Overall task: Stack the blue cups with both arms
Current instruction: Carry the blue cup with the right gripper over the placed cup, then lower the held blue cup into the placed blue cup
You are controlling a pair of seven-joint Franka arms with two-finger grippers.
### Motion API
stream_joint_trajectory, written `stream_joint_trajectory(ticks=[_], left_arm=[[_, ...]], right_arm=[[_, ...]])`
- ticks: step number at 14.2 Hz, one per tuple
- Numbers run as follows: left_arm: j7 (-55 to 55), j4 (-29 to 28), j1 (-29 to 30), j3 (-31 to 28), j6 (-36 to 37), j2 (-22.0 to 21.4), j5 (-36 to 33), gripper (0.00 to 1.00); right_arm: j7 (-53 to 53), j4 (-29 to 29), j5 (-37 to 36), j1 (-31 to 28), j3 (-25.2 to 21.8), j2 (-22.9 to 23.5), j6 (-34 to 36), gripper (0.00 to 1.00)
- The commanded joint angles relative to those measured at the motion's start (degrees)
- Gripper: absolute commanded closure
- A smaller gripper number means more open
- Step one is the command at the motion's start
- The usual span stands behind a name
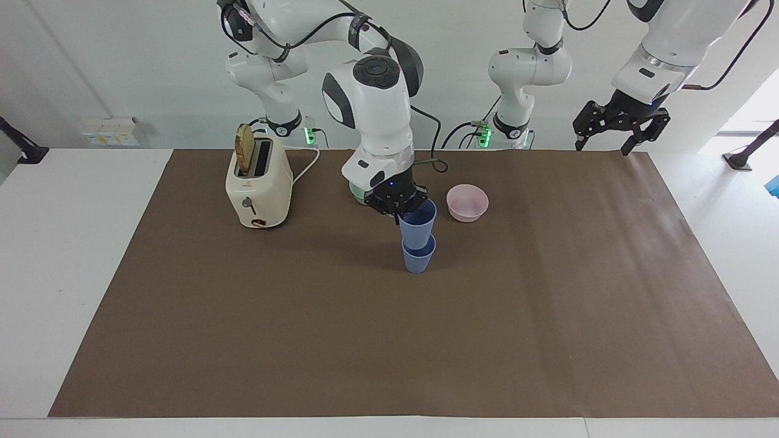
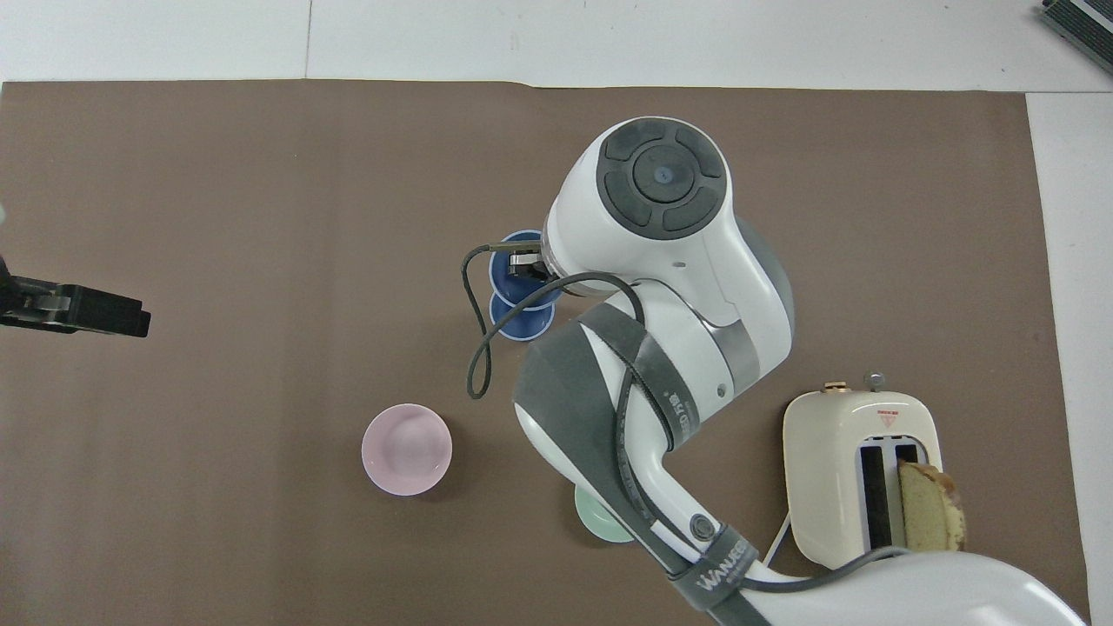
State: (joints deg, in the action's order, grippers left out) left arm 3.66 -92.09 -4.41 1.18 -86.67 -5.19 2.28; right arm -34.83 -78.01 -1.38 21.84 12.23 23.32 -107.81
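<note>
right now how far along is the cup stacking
Picked up and carried: the right gripper holds one blue cup by its rim directly over the other blue cup. Left to do: lower it in and let go. The left gripper waits over the mat's edge.

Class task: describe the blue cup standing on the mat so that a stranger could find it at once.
Start at the cream toaster holding a bread slice, then move along the brown mat toward the left arm's end. The small periwinkle-blue plastic cup stands there, directly under its twin, which the right hand holds; it alone rests on the mat.
</note>
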Motion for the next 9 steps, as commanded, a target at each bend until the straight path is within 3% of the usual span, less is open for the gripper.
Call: stream_joint_trajectory(ticks=[1, 9], left_arm=[[0.38, 0.07, 0.46, 0.22, 1.06, -0.52, -0.96, 0.0], [0.38, 0.07, 0.46, 0.22, 1.06, -0.52, -0.96, 0.0]], right_arm=[[-1.2, 1.81, 0.59, -0.31, 0.42, 0.94, 1.11, 1.0], [-1.2, 0.84, 0.5, -0.22, 0.33, 2.69, -1.69, 1.0]])
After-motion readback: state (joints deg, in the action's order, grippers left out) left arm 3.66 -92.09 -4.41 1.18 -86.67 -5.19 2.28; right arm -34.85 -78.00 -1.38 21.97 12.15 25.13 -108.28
